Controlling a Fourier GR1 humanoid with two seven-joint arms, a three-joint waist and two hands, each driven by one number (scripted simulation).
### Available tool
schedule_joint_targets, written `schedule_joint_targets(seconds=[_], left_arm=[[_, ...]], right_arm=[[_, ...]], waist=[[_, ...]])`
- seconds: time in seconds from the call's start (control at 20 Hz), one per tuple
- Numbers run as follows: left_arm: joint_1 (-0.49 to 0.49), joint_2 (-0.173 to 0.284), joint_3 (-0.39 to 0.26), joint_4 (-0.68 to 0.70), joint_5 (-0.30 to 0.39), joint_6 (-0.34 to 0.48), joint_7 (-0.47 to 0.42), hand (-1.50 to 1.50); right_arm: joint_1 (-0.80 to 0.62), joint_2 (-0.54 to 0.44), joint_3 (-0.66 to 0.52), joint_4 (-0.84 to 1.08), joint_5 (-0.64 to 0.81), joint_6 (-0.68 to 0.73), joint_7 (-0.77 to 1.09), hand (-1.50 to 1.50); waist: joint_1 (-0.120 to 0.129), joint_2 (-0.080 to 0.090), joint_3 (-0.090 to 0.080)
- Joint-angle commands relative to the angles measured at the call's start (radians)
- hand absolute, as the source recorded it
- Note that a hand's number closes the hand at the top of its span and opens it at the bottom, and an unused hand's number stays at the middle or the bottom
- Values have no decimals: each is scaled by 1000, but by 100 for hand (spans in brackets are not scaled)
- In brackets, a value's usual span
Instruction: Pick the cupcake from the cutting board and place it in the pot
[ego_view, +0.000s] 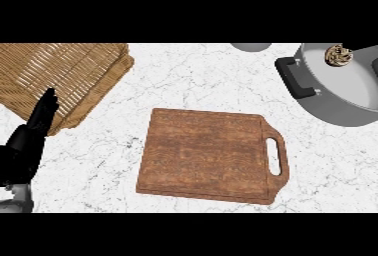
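Cupcake, likely light and crushable, sits in the pot; cutting board bare. Left hand rests, fingers straight.

Marble counter: board, pot, perhaps basket

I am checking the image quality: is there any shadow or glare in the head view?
In the head view, the lighting is even, with no glare on the counter; the cutting board casts no visible shadow along its lower edge; the pot shades its inside wall near the cupcake.
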Motion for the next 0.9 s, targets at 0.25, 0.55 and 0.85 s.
schedule_joint_targets(seconds=[0.25,0.55,0.85], left_arm=[[2,-8,14,87,2,0,56,0],[78,-28,-2,81,-14,-6,21,0],[105,-35,21,77,-7,-10,25,0]], right_arm=[[17,11,-150,-173,-130,-304,-224,-150],[80,39,-283,-245,-279,-222,-367,-150],[133,78,-336,-315,-352,-173,-442,-150]], waist=[[-27,4,-14],[-44,-12,-17],[-70,-27,-19]])
